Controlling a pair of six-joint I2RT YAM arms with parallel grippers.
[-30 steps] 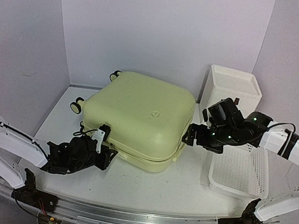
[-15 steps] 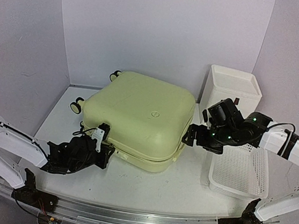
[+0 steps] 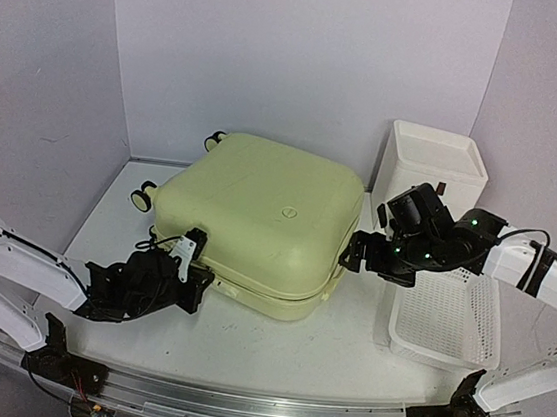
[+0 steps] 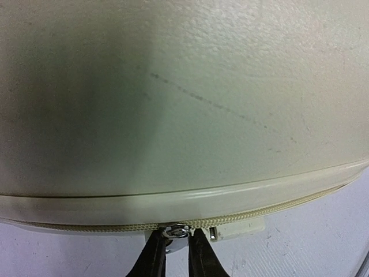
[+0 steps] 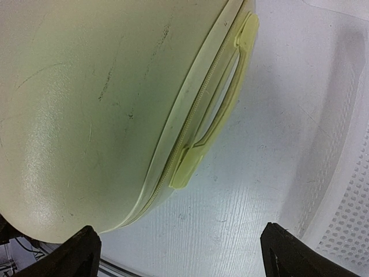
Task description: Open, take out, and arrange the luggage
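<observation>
Left gripper (image 4: 176, 255) nearly closed, apparently pinching the metal zipper pull (image 4: 176, 232) between its tips, on the luggage (image 3: 257, 216) seam. Right gripper (image 5: 183, 249) fully open, empty; side handle (image 5: 247, 40) just ahead of it.

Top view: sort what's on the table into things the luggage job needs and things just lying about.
Job in hand:
- luggage
- zipper pull
- left gripper, fingers pinching the pull
- right gripper, open beside the luggage

Lying about:
- white box
- mesh basket
</observation>
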